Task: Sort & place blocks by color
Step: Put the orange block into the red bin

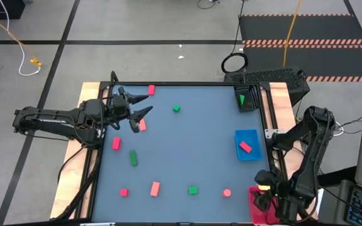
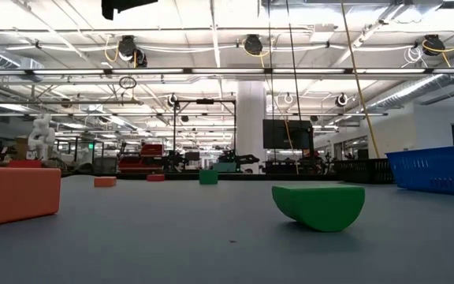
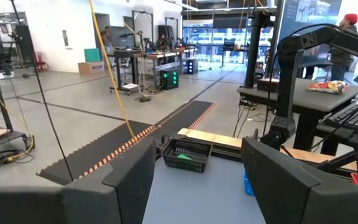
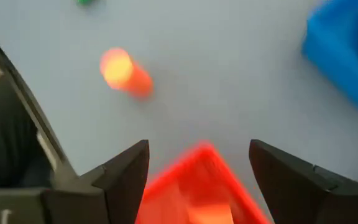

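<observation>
Blocks point(image 1: 154, 188) lie scattered, apart from both open jaws.

You are looking into a large open workshop; rows of bright ceiling lights point(image 2: 53, 31) are glowing under white beams and hanging cables; a white pillar point(image 2: 251, 118) is standing in the middle distance beside a dark monitor point(image 2: 288, 133); the grey concrete floor point(image 1: 137, 25) is lying bare around the table, crossed by dark lines; a black ribbed mat point(image 1: 307, 28) with striped edges is running along it; an orange cable point(image 1: 8, 28) is trailing across the floor.
</observation>
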Available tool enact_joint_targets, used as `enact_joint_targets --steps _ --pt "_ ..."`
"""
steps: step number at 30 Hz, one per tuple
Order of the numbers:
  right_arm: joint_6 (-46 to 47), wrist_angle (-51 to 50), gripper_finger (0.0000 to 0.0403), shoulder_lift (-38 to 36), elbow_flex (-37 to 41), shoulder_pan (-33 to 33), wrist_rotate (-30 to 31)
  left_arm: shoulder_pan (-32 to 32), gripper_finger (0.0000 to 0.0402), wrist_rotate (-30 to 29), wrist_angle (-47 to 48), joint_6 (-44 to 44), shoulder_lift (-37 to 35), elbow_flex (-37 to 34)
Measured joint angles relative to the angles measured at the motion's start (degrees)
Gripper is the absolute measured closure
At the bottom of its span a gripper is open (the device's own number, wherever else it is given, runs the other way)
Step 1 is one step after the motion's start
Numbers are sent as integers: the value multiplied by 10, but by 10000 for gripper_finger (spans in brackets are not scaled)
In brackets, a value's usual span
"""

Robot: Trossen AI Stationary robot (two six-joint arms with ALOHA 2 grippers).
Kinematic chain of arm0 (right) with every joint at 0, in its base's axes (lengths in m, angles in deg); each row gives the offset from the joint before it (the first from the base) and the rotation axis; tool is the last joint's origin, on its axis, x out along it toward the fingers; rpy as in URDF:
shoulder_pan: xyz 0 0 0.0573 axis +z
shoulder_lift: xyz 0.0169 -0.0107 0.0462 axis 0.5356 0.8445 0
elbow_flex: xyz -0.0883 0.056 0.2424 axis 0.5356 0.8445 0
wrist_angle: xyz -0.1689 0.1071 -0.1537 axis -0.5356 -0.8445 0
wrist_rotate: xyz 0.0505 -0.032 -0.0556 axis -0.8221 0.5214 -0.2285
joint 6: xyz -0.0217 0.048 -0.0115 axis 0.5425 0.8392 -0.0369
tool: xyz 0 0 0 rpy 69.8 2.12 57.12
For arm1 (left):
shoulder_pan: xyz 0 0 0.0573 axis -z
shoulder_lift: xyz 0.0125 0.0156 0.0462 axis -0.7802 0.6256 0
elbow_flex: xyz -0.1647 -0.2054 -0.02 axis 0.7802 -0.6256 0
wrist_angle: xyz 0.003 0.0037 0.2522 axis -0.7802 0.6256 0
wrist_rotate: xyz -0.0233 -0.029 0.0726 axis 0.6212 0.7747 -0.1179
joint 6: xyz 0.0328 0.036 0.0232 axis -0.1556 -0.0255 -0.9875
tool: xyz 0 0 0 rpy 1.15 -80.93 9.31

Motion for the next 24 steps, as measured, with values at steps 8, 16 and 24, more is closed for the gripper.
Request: enact_joint_targets --steps 8,16,24 --pt "-212 158 138 0 69 -80 43 0 163 13 1 14 0 0" --pt "-389 312 138 0 129 -142 0 0 163 16 14 19 0 0" --pt "-458 415 138 0 156 -144 -1 0 163 15 17 19 0 0"
